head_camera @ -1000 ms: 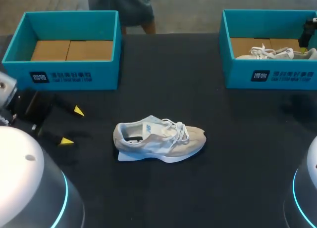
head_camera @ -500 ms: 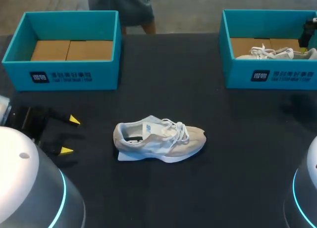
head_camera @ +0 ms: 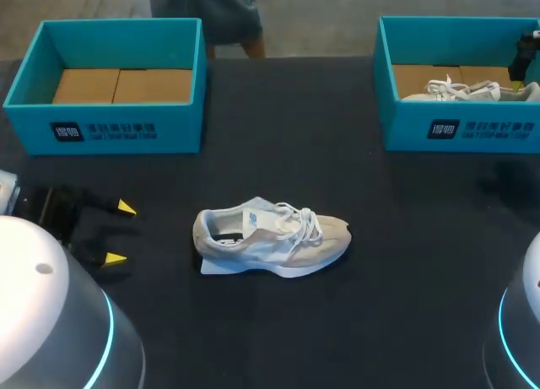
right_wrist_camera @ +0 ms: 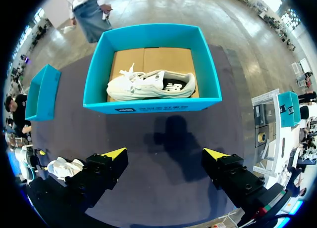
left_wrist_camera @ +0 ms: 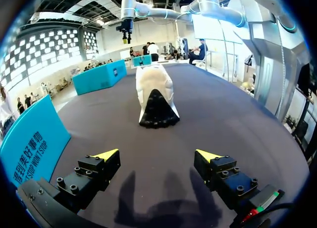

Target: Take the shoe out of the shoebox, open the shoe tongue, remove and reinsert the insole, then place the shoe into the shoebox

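Head camera overlooks the whole table (head_camera: 422, 237) from behind. Left wrist camera rides low, shoe (left_wrist_camera: 156, 94) ahead of left claw (left_wrist_camera: 156, 154). Right wrist camera hangs high, shoebox (right_wrist_camera: 148, 108) ahead of right claw (right_wrist_camera: 165, 153). All share the shoe.

Left arm (head_camera: 46, 321), right arm (head_camera: 525, 321): silver-grey rounded housings, cyan light rings. Fingers (left_wrist_camera: 89, 176) black, screw-studded blocks with yellow wedge tips.

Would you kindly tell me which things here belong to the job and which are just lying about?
Job: shoe on the table; empty left box; open left end effector.
Apparently lying about: right box; second shoe inside it.
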`<state>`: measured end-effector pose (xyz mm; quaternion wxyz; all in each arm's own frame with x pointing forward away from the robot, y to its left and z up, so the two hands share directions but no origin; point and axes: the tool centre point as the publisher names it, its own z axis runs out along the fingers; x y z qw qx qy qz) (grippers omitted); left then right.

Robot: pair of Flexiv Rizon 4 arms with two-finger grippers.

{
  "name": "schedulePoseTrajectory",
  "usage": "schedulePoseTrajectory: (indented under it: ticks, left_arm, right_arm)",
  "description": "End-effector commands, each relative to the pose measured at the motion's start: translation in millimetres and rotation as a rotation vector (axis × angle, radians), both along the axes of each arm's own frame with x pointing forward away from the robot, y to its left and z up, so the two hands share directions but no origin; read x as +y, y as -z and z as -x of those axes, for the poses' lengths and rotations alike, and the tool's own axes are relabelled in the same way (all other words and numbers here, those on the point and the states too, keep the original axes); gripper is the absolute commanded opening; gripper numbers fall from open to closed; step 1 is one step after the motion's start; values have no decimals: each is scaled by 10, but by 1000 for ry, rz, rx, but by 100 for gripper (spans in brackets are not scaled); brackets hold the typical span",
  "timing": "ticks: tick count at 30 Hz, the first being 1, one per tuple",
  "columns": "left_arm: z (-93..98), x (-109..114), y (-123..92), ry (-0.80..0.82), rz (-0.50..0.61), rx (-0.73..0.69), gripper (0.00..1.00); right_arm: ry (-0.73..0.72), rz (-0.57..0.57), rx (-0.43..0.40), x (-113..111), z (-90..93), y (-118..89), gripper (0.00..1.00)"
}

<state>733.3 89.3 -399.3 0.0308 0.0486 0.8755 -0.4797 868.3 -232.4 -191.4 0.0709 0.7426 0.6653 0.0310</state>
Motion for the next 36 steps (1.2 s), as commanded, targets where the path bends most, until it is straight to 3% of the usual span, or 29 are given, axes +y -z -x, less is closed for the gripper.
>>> schedulePoseTrajectory:
  ticks: [1,20,36]
  left_arm:
    - [3,5,-6,0,-1,-1,100]
    - [3,5,-6,0,-1,-1,100]
    - [44,-516,-25,-81,-6,20,100]
  right_arm:
    - [1,0,-1,4,8,3,100]
    - [1,0,-1,4,8,3,100]
    - [1,0,-1,4,8,3,100]
